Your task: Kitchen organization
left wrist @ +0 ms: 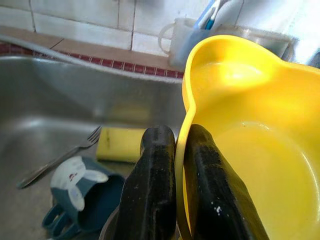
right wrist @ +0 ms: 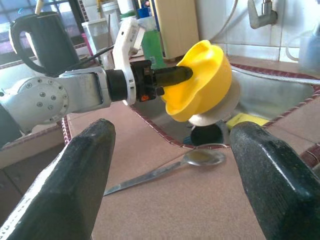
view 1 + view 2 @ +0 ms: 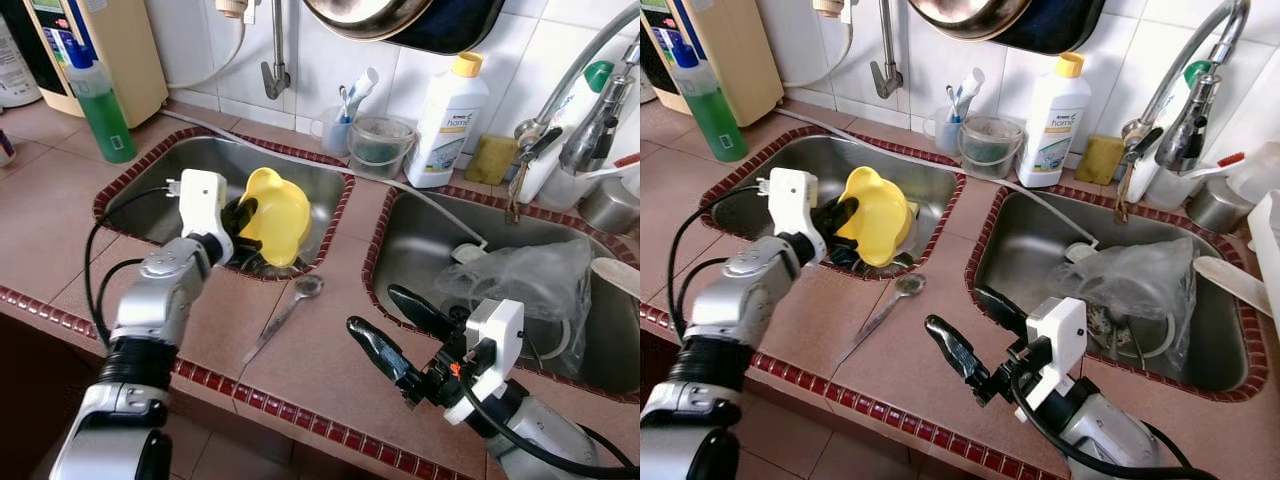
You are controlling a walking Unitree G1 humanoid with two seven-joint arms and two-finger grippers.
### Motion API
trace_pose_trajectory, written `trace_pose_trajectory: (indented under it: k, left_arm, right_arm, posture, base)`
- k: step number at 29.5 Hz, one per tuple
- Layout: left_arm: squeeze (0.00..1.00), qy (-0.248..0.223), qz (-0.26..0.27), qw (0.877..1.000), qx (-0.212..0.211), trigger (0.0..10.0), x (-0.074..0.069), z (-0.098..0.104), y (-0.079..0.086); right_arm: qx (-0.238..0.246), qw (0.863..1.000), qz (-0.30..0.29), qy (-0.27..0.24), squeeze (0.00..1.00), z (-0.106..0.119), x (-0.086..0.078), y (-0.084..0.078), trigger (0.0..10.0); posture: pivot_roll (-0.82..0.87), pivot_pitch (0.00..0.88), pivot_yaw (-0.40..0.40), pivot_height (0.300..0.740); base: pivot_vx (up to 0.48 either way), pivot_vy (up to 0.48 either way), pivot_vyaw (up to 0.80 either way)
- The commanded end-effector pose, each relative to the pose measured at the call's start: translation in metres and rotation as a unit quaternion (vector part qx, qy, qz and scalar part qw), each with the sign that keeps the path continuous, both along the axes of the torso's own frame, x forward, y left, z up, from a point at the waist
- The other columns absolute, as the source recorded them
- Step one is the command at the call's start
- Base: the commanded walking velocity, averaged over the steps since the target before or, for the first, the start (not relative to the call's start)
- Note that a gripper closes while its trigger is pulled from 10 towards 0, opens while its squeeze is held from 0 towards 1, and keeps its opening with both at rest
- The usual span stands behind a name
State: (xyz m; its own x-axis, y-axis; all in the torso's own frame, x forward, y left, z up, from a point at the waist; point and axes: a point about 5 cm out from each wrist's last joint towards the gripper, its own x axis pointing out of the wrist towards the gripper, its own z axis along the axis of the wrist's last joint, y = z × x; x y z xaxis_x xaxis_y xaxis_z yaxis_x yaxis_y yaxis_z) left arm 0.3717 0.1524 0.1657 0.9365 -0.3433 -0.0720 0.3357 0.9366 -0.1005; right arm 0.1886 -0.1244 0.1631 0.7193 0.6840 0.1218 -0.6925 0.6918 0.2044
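Yellow bowl [image 3: 272,214] pinched at rim by left gripper [image 3: 243,215], tilted on edge over left sink [image 3: 140,195]. Blue mug [image 1: 82,200], fork [image 1: 60,159], yellow sponge [image 1: 119,144] lie in basin below. Right gripper [image 3: 398,326] spread wide, hovering over tiled counter [image 3: 310,370] near long spoon [image 3: 285,313], holding nothing.

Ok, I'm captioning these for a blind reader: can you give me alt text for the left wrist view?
The left gripper pinches the rim of a yellow bowl between its two black fingers, above a steel sink. In the sink lie a blue cup, a yellow sponge and a fork.
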Motion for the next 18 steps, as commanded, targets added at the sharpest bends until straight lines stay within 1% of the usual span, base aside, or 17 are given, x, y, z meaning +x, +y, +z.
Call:
trace_pose_trajectory:
  k: [1,6,10,18]
  left_arm:
    - [0.00,-0.027,-0.004,1.000,-0.013,10.0,0.0046,0.0118,-0.0010]
    - [0.00,-0.034,-0.020,0.999,-0.019,10.0,0.0064,0.0137,-0.0012]
    - [0.00,-0.038,-0.025,0.999,-0.016,10.0,0.0069,0.0137,-0.0009]
    - [0.00,-0.039,-0.030,0.999,-0.018,10.0,0.0052,0.0134,-0.0003]
  right_arm:
    - [0.005,1.000,-0.004,-0.012,0.00,0.0081,-0.0019,-0.0015,10.0]
    - [0.009,1.000,-0.011,-0.014,0.00,0.0099,-0.0014,-0.0021,10.0]
    - [0.008,1.000,-0.012,-0.013,0.00,0.0095,0.0007,-0.0014,10.0]
    - [0.023,1.000,-0.008,-0.011,0.00,0.0112,0.0048,-0.0003,10.0]
  posture:
    - [-0.10,0.054,-0.058,0.740]
    - [-0.11,0.057,-0.054,0.740]
    - [-0.10,0.056,-0.058,0.740]
    - [-0.09,0.054,-0.063,0.740]
  base:
    - [0.000,0.000,0.00]
    - [0.000,0.000,0.00]
    - [0.000,0.442,0.00]
    - [0.000,0.472,0.00]
